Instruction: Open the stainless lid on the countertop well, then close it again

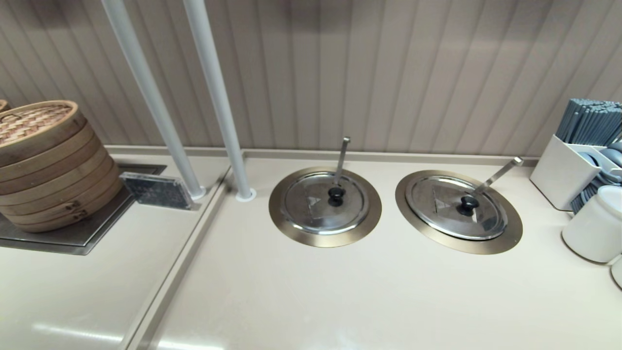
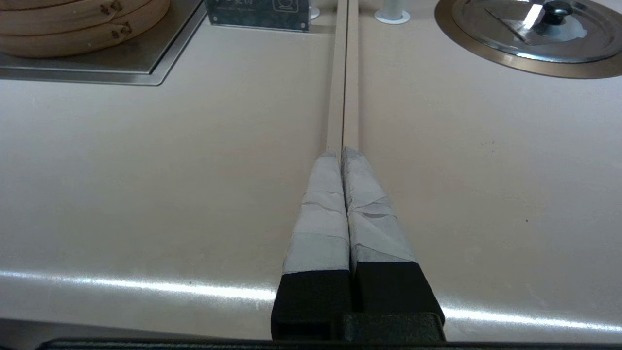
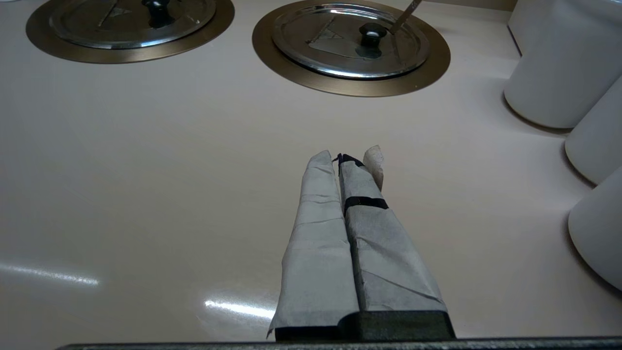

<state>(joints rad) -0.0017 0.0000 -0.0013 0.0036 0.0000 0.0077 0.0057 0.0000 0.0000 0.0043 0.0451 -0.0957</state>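
Your stainless lid (image 1: pixel 457 207) lies flat and shut over the countertop well (image 1: pixel 505 239), the right-hand of two brass-ringed openings set in the table (image 1: pixel 311 296). Its black knob (image 1: pixel 468 204) sits at the centre, and the broad slanted ladle handle (image 1: pixel 498 175) rises from under the lid's far edge, leaning toward the robot's right. The other lid (image 1: pixel 324 202), with its thin upright ladle handle (image 1: pixel 341 159), covers the second well just to the left; the two brass rings lie near each other but apart.

Your right end effector (image 3: pixel 348 156) hangs low over bare table, well short of the target lid and apart from it, its taped fingers (image 3: pixel 318 233) pressed together and grasping nothing. Your left end effector (image 2: pixel 340 151) is likewise clenched on nothing, poised above the seam (image 2: pixel 343 73) that runs across the table, nearer the left-hand well. Neither end effector shows in the head view.

To the right of the target well stand white containers (image 1: pixel 593 226) and a white holder of grey chopsticks (image 1: pixel 589 120). At far left a stack of bamboo steamers (image 1: pixel 48 160) rests on a steel tray (image 1: pixel 82 238), with a small dark placard (image 1: pixel 156 190) beside it. Two white poles (image 1: pixel 214 97) rise from the table.
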